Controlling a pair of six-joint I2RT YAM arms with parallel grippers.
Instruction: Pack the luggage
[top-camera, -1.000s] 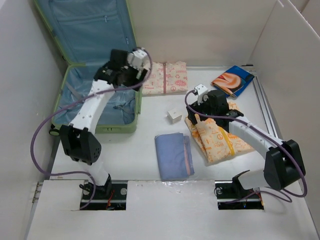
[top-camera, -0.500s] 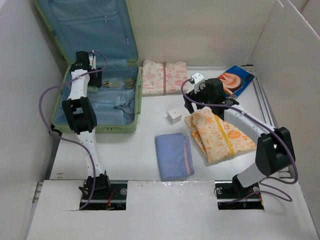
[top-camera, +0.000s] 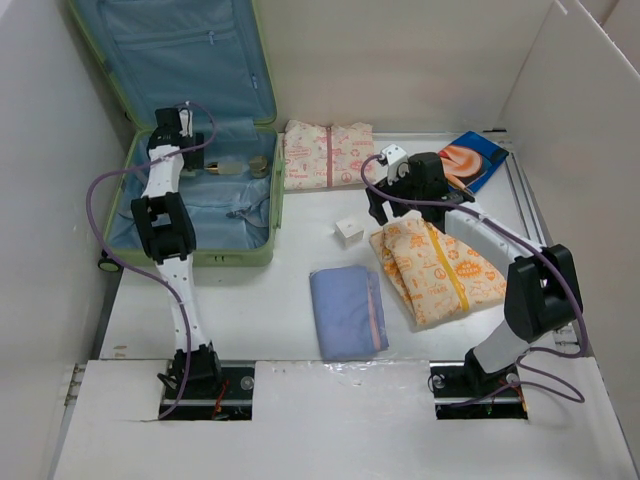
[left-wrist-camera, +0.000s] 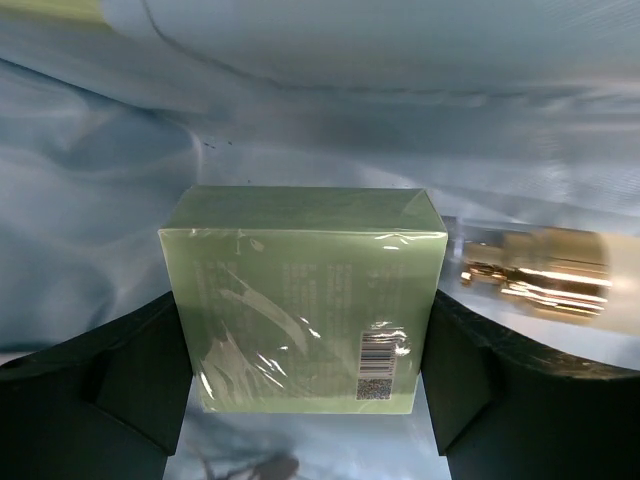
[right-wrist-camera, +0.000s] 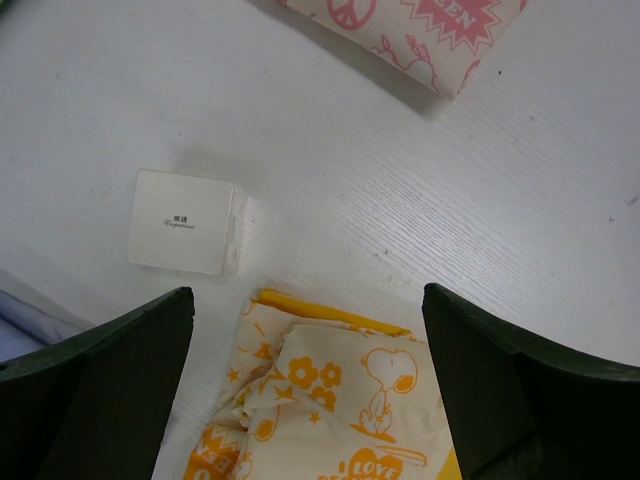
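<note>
The luggage (top-camera: 240, 258) lies open at the far left, with a green shell and blue lining (left-wrist-camera: 90, 190). My left gripper (top-camera: 197, 160) is inside it, closed. A pale green shrink-wrapped box (left-wrist-camera: 300, 290) is held between its fingers (left-wrist-camera: 120, 370); the box also shows in the top view (top-camera: 225, 167). A gold-capped bottle (left-wrist-camera: 535, 272) lies just right of the box. My right gripper (top-camera: 383, 212) is open and empty above the far end of an orange-printed folded cloth (right-wrist-camera: 340, 410), which lies on the table (top-camera: 440, 268).
A small white box (top-camera: 348, 231) sits left of my right gripper and shows in its wrist view (right-wrist-camera: 183, 222). A pink-printed folded cloth (top-camera: 328, 155) lies by the luggage. A blue folded cloth (top-camera: 348, 310) lies near the front. A blue-and-orange book (top-camera: 465, 160) is far right. White walls surround the table.
One second ago my left gripper was over the luggage's right edge; it swung left into the luggage and is still moving. My right gripper moved to the orange cloth's far end.
</note>
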